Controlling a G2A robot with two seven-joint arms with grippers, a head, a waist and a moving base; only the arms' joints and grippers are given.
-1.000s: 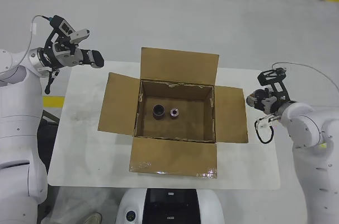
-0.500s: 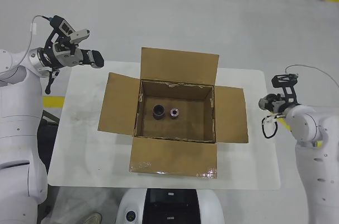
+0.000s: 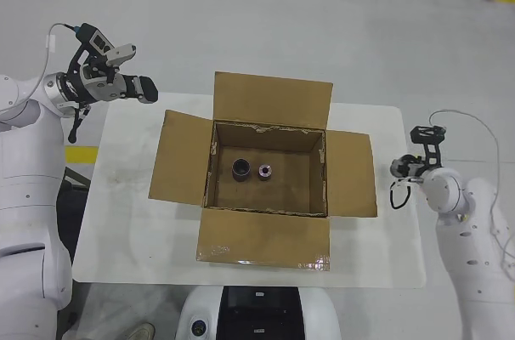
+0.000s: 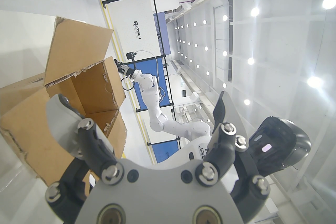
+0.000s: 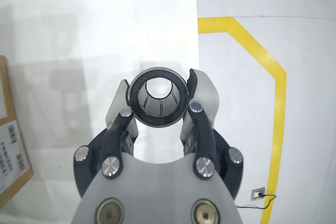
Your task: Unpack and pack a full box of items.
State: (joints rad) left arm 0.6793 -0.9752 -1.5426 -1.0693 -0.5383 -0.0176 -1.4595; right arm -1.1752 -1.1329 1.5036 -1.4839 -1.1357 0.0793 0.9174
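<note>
Since a second ago the right tool (image 3: 399, 167) has drawn back from the cardboard box (image 3: 270, 95). It has left the edge of the box's right flap and now sits just outside that flap, over the white bench (image 3: 121, 212). The left tool (image 3: 144, 89) has kept its place beyond the box's far left corner, and the parts inside the box have not shifted. That one box stands in the middle of the bench with all four flaps folded outward. On its floor lie two parts, near each other but apart. One is a dark ring-shaped part (image 3: 241, 169) toward the box's left wall, and the other is a smaller silvery round part (image 3: 264, 172) just to the right of it. A third round part, a black linear bearing (image 5: 158, 104), is outside the box. The right tool (image 5: 159, 86) is closed around its sides, a finger (image 5: 207, 93) pressed on each flank, and the bore shows rows of balls inside. A box flap with barcode labels (image 5: 10, 130) lies off to one side of this tool. The left tool (image 4: 139, 108) has its two fingers spread wide with nothing between them, and the box's open corner (image 4: 86, 88) lies beyond it. That makes three round parts, two tools and one box.
</note>
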